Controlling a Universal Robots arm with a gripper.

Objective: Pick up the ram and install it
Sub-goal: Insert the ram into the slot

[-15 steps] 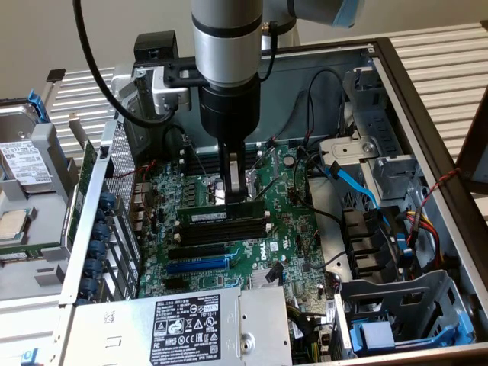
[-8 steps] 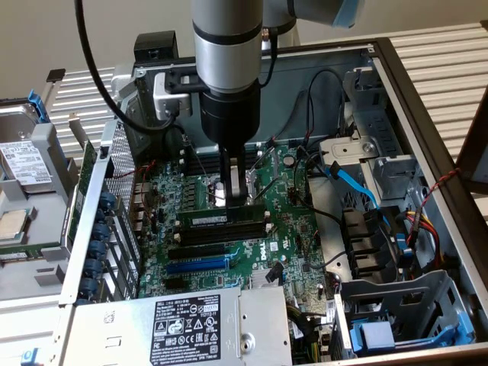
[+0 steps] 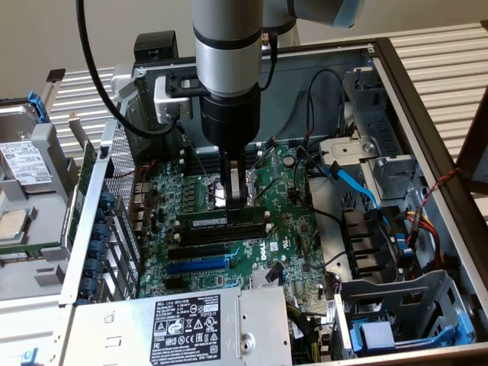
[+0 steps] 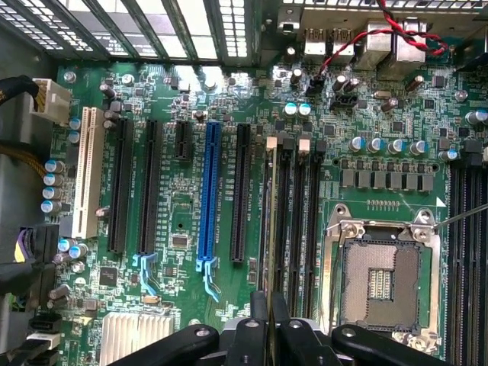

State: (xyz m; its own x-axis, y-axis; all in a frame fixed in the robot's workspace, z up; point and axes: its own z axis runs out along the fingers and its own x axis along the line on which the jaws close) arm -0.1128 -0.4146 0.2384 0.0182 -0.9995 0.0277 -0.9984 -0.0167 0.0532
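above the gripper (image 3: 235, 200), a silver-grey cylindrical arm (image 3: 225, 46) ends in a black wrist collar (image 3: 231, 122); a pale blue joint cap (image 3: 347, 11), a looping black cable (image 3: 85, 57), black linkages (image 4: 168, 347) with round silver screws (image 4: 349, 333).

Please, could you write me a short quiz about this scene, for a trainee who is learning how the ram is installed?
1. True or false: the gripper is shut on the ram.
2. The long blue slot on the motherboard is: A) holding the ram; B) empty; C) hidden under a cable.
3. Fill in: the ram lies ____ to the black memory slots.
Key: 1 true; 2 B; 3 parallel.
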